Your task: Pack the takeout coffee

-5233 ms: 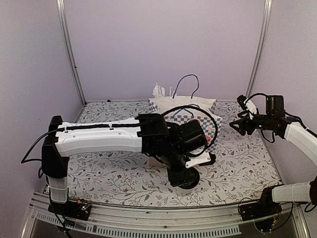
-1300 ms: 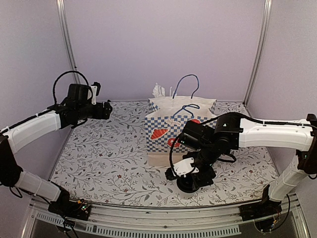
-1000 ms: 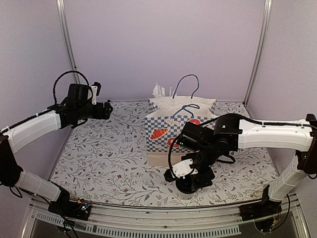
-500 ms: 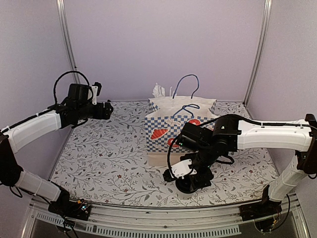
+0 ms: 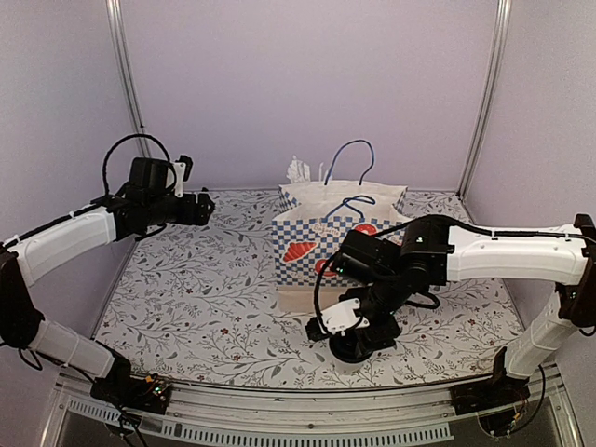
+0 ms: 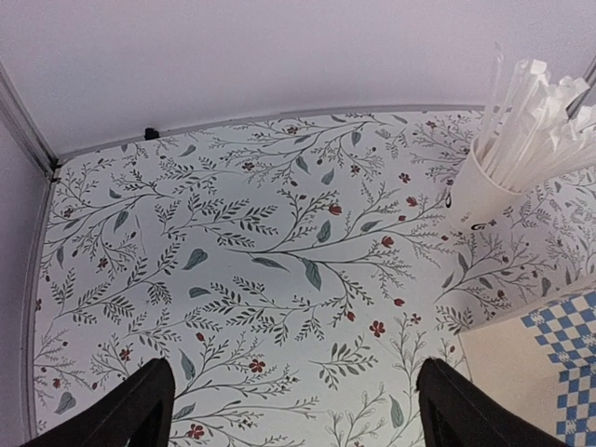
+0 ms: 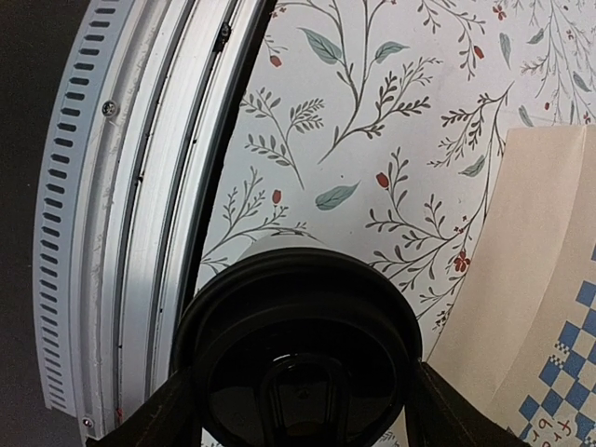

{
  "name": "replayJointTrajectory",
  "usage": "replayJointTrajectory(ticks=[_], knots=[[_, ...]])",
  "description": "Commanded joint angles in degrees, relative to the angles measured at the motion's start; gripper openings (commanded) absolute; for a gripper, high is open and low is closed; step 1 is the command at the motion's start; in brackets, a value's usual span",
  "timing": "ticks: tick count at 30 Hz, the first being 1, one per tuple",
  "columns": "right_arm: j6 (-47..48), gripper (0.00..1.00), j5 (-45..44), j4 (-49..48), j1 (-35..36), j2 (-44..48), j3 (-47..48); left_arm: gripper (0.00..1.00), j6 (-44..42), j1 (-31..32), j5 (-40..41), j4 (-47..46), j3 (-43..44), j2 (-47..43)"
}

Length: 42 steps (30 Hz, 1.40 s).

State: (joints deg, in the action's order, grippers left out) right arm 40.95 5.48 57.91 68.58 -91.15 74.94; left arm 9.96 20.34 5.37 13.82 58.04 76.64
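Right gripper (image 7: 300, 414) points down from its arm, stretched low across the table (image 5: 214, 298), fingers (image 7: 160, 421) flanking the takeout coffee (image 7: 298, 326) at its black lid; whether they pinch it, I cannot tell.

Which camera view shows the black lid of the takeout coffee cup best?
The right wrist view: the black lid fills its lower middle, seen from above, between the fingers of the right claw. In the top external view the right arm covers most of it. The left wrist view misses it.
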Motion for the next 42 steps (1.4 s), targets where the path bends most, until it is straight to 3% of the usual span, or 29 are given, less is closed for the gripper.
replayJointTrajectory(ticks=[1, 11, 23, 30, 35, 42], knots=[[-0.25, 0.63, -0.71, 0.52, 0.37, 3.42, 1.85, 0.92, -0.52, -0.57, -2.3, -0.46, 1.9, 1.43], [0.64, 0.61, 9.33, 1.48, -8.99, 15.51, 9.72, 0.93, 1.36, -0.16, -9.9, -5.3, 0.38, 0.56], [1.49, 0.59, 11.71, 0.84, -27.85, 31.25, 1.81, 0.9, -0.82, 6.38, -15.44, 0.62, 13.33, -0.42], [-0.43, 0.57, 16.48, -1.44, -38.23, 37.66, 0.87, 0.86, -6.01, 15.69, -20.64, 6.71, 29.95, 9.66], [-0.7, 0.56, 15.23, -0.32, -41.58, 39.09, 1.96, 0.75, -11.98, 16.58, -25.84, 18.9, 47.24, 21.85], [-1.39, 0.56, 15.29, -0.7, -47.27, 40.12, 2.22, 0.69, -16.88, 17.53, -33.06, 29.09, 58.31, 33.01]])
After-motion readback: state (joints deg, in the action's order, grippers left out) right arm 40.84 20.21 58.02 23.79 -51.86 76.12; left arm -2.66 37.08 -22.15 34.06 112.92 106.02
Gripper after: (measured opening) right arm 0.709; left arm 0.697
